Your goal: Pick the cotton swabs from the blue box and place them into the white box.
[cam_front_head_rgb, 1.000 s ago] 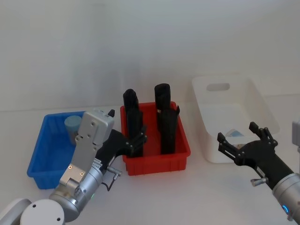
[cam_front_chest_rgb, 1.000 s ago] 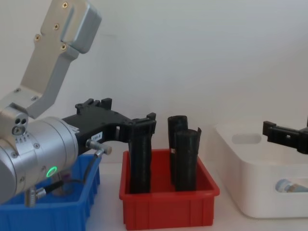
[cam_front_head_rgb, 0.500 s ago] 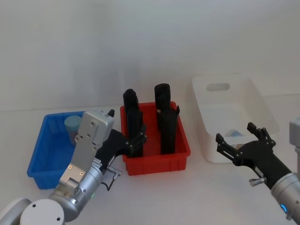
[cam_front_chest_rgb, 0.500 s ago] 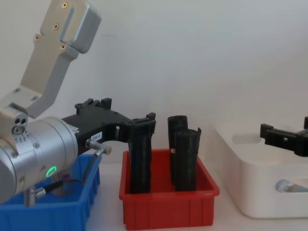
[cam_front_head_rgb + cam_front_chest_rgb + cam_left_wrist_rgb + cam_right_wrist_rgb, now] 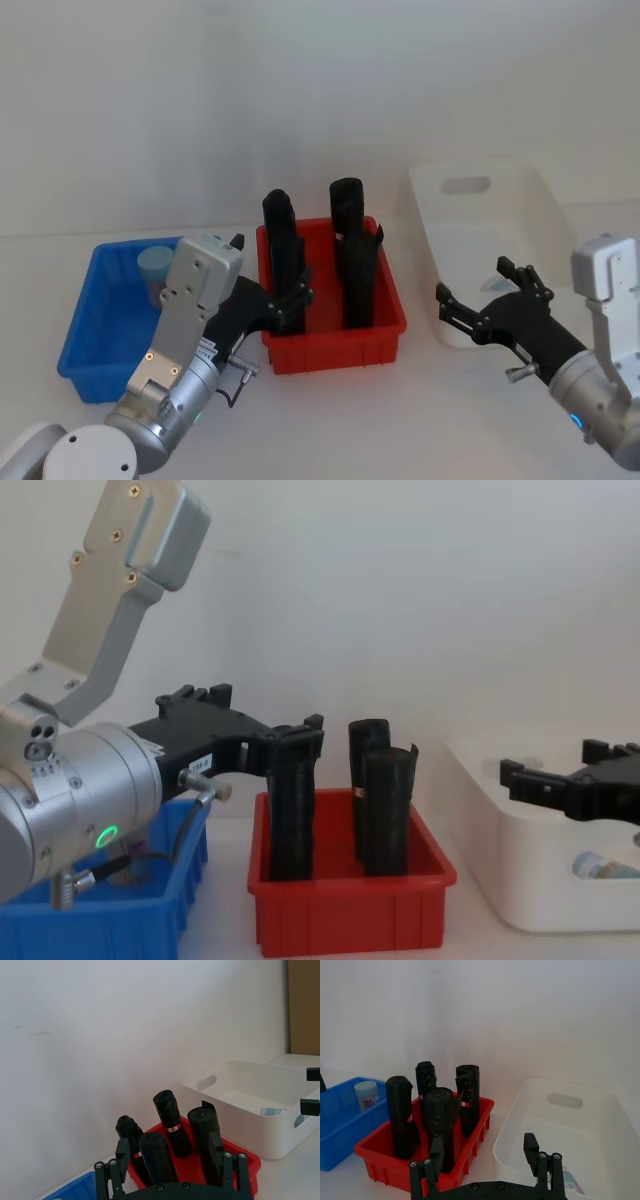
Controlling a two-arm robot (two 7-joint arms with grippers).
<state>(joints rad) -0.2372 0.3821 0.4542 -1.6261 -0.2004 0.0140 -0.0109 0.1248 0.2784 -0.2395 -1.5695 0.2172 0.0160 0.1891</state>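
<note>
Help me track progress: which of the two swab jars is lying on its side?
The jar inside the white bin lies on its side; the other jar stands upright in the blue bin.

Both arms reach forward.
Left gripper sits at left, fingers apart; right gripper at right, fingers spread too.

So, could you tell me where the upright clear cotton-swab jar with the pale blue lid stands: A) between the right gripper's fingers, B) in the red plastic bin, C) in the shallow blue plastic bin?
C: the cotton-swab jar stands at the blue bin's far end, while the right gripper hangs open and empty before the white plastic box.
</note>
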